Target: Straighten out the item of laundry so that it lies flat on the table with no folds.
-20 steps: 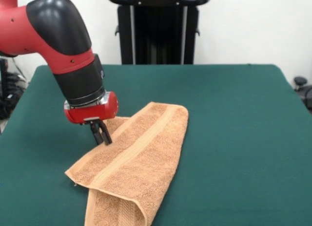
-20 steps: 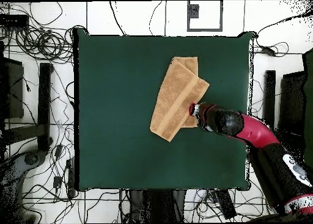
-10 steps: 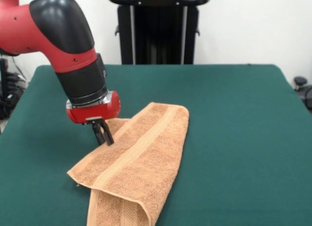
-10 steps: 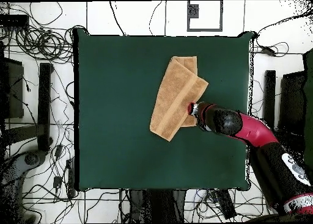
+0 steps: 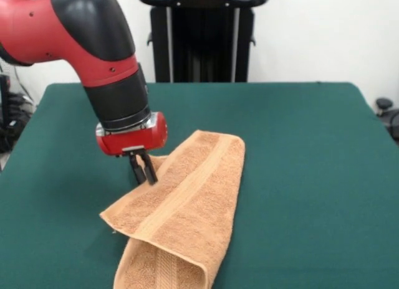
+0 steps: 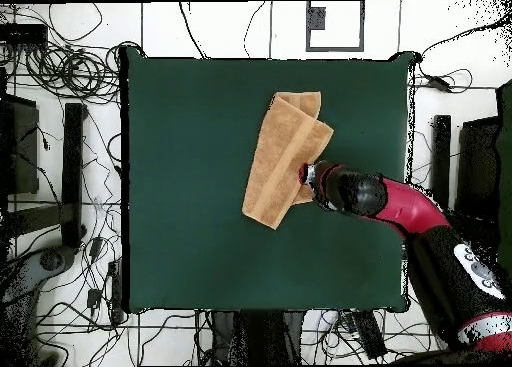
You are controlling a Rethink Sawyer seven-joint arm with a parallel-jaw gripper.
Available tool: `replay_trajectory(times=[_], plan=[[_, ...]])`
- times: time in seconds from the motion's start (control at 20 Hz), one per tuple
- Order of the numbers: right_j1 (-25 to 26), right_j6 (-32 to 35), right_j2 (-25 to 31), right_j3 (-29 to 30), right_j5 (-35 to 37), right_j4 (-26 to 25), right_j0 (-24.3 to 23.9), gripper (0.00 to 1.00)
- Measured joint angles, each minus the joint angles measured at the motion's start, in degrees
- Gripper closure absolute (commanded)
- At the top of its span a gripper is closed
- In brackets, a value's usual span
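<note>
The orange-tan terry towel (image 5: 184, 208) lies folded over on itself on the dark green table (image 5: 299, 152), with a woven band stripe running along its top layer. It also shows in the overhead view (image 6: 280, 158), right of the table's middle. My gripper (image 5: 145, 174) is shut on the towel's upper layer at its left edge and holds that edge a little off the table. In the overhead view the gripper (image 6: 308, 173) is at the towel's right edge. The white tag is not visible.
A black stand (image 5: 202, 37) stands behind the table's far edge. Cables and equipment (image 6: 60, 133) lie on the floor around the table (image 6: 180, 233). The towel's near end reaches close to the table's front edge in the front view.
My gripper has moved to the right in the front view, dragging the towel's held edge with it. The top layer has shifted and the fold at the near end has rounded.
</note>
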Motion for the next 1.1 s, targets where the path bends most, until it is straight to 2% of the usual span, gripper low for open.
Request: replay_trajectory(times=[1.1], plan=[[-2.7, 0.0, -0.6, 2.0, 0.0, 2.6, 2.6, 1.0]])
